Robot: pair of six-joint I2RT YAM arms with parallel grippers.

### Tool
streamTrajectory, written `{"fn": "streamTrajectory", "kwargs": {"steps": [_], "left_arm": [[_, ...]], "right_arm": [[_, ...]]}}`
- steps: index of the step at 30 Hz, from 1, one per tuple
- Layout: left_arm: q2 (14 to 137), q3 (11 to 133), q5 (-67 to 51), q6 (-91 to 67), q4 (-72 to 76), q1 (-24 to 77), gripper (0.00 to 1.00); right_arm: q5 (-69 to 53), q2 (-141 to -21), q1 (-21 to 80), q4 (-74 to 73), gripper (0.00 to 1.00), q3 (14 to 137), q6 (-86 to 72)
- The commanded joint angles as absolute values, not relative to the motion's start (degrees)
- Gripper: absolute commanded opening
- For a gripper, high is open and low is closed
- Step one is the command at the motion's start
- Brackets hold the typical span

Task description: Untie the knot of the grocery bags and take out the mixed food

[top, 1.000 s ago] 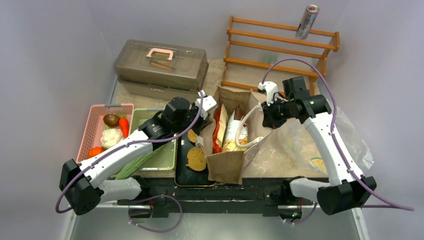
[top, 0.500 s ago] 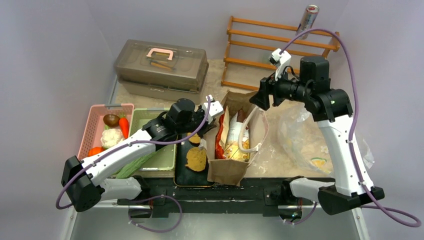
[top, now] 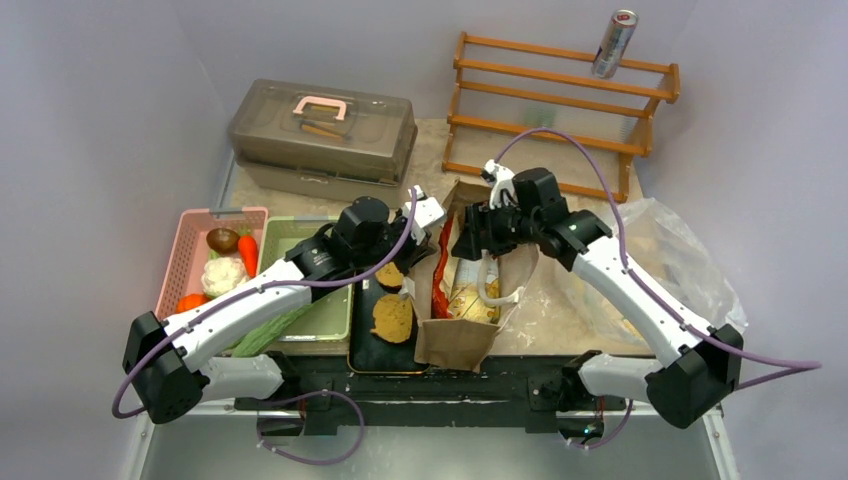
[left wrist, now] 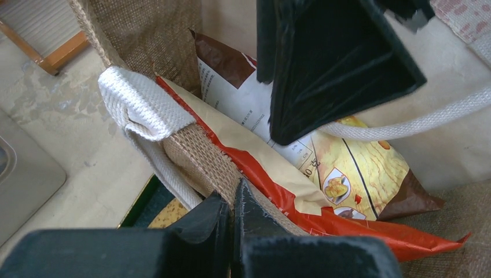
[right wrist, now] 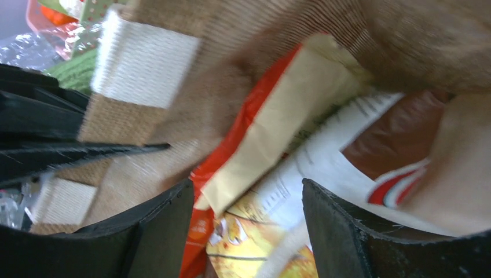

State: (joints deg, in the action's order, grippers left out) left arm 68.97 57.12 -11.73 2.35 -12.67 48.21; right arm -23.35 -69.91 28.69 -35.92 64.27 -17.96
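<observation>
The brown bag [top: 455, 340] stands open at the table's middle with a white loop handle [top: 490, 285] hanging at its mouth. My left gripper [left wrist: 231, 202] is shut on the bag's woven left rim [left wrist: 191, 156], just below a white handle patch [left wrist: 142, 104]. My right gripper [right wrist: 249, 214] hangs open over the mouth, its fingers either side of the orange-white snack packet [right wrist: 272, 231] inside, not touching it. Seen from above, the packet [top: 465, 285] stands upright in the bag. The crinkly clear bag [top: 670, 260] lies flat at the right.
Two toast slices [top: 392, 318] lie on a black tray [top: 362, 345]. A pink basket [top: 180, 255] holds a carrot [top: 247, 252], cauliflower [top: 222, 275] and mushroom [top: 222, 240]. A cucumber [top: 275, 325] lies across the green tray [top: 335, 310]. The lidded case [top: 322, 125], wooden rack [top: 560, 100] and can [top: 613, 43] stand behind.
My right gripper let go of the bag's right side, swung up and back, then came down open over the bag's mouth. The left gripper kept its hold on the rim.
</observation>
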Motion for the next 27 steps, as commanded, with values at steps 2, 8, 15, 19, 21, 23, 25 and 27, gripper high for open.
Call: {"fn": "streamTrajectory", "kwargs": {"steps": [2, 8, 15, 19, 21, 23, 25, 27], "left_arm": [[67.3, 56.2, -11.8, 1.7, -5.1, 48.5, 0.0], [68.4, 56.8, -11.9, 1.5, -3.7, 48.6, 0.0], [68.0, 55.7, -11.6, 1.6, -3.1, 48.6, 0.0], [67.2, 55.0, -11.3, 2.0, -3.1, 48.6, 0.0], [67.1, 54.9, -11.1, 2.4, -3.2, 48.6, 0.0], [66.9, 54.8, -11.0, 2.7, -3.3, 48.6, 0.0], [66.8, 54.6, -11.0, 2.9, -3.3, 48.7, 0.0], [66.8, 54.3, -10.9, 2.7, -3.4, 48.6, 0.0]], "right_arm": [[-15.7, -69.9, 34.0, -22.7, 0.73, 62.9, -25.5], [-7.4, -72.5, 35.6, -21.8, 0.68, 59.2, -29.0], [-7.5, -76.6, 37.5, -20.7, 0.72, 60.3, -29.7], [-8.3, -79.3, 37.5, -20.5, 0.75, 59.4, -29.9], [-7.7, -79.4, 37.5, -20.5, 0.68, 58.8, -29.6], [-8.1, -79.6, 37.5, -20.8, 0.58, 58.5, -29.2], [-9.4, -79.6, 37.4, -20.5, 0.48, 58.2, -28.9], [-12.5, -79.4, 37.5, -19.7, 0.25, 57.7, -28.4]]}}
